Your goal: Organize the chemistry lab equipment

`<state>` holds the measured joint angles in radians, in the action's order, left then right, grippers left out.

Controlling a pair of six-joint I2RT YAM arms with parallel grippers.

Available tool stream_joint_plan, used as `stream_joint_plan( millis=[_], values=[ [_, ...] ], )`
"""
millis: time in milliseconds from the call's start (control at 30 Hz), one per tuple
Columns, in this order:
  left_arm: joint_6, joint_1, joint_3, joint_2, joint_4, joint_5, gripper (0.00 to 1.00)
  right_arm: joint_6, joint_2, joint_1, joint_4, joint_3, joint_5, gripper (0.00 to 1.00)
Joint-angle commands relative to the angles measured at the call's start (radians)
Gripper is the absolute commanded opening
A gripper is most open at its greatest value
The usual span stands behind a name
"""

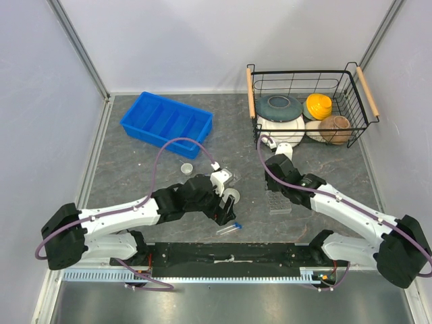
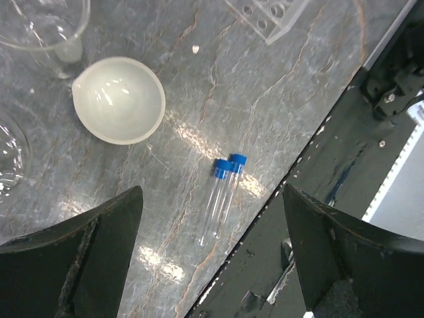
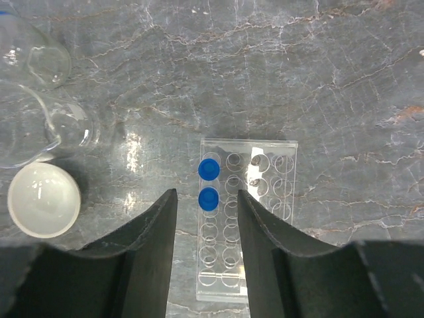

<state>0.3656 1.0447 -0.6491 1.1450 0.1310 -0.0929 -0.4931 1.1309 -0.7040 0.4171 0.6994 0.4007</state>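
Blue-capped clear tubes [image 2: 218,199] lie side by side left of the clear plastic tube rack [image 1: 280,204], lengthwise across the closing line of the left gripper [image 2: 212,192] hovering overhead, jaws wide apart, empty.

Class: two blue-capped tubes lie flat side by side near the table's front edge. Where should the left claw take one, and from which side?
Likely mid-barrel on the tube nearer the edge, coming straight down with the open left claw across its length. It lies flat, close against its twin, so only its top and outer side are free.
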Motion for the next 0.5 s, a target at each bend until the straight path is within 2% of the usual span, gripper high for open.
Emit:
stream_joint_plan(
  millis=[0,100,233,467],
  values=[
    [-0.036,0.040,-0.027,0.033,0.012,0.090,0.92,0.010,-0.080,-0.012,0.066,0.078,0.040,0.49],
    [-0.028,0.066,-0.015,0.044,0.018,0.149,0.91,0.013,-0.127,-0.017,0.109,0.103,0.049,0.49],
    [-0.021,0.098,-0.003,0.059,0.027,0.176,0.81,0.014,-0.174,-0.020,0.147,0.117,0.058,0.49],
    [0.001,0.179,-0.001,0.101,0.062,0.295,0.79,0.004,-0.227,-0.023,0.184,0.106,0.055,0.49]
  ],
)
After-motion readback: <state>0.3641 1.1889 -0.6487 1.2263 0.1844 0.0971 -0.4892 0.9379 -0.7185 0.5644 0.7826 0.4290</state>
